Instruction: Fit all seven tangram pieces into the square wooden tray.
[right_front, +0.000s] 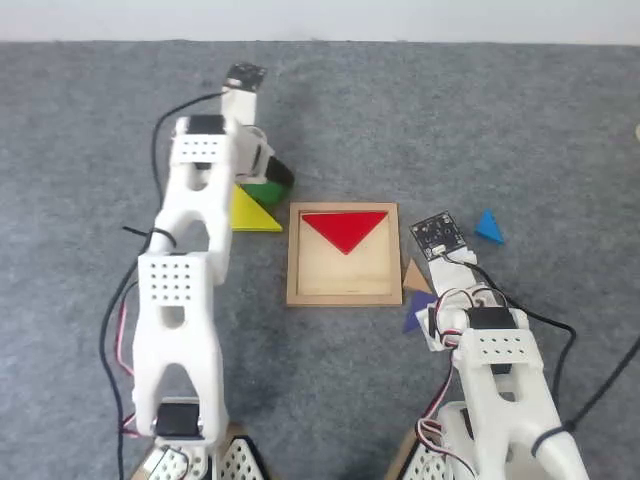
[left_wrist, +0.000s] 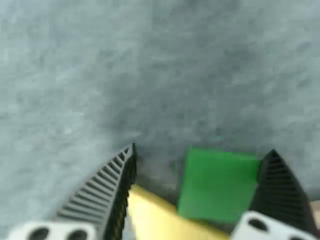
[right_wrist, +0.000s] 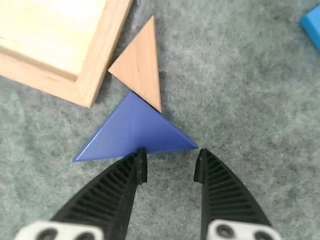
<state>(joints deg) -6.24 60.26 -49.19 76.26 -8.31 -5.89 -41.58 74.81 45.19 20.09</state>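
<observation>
Left of tray (right_front: 340, 278), my left gripper (left_wrist: 201, 150) wide open, green square (left_wrist: 217, 182) between its fingers, nothing held. Right gripper (right_wrist: 171, 154) half open, empty, over dark blue triangle (right_wrist: 135, 131). Red triangle (right_front: 343, 230) seated in tray. Next, I judge: close on square, carry to tray.

Pieces: red triangle (right_front: 345, 230), green square (left_wrist: 217, 182), yellow triangle (right_front: 255, 215), indigo triangle (right_wrist: 135, 130), small wooden triangle, light blue triangle.

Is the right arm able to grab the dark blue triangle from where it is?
Probably yes. The right gripper is open right at the edge of the dark blue triangle, with nothing lying between them. The small wooden triangle touches its far corner, so it might get nudged.
</observation>
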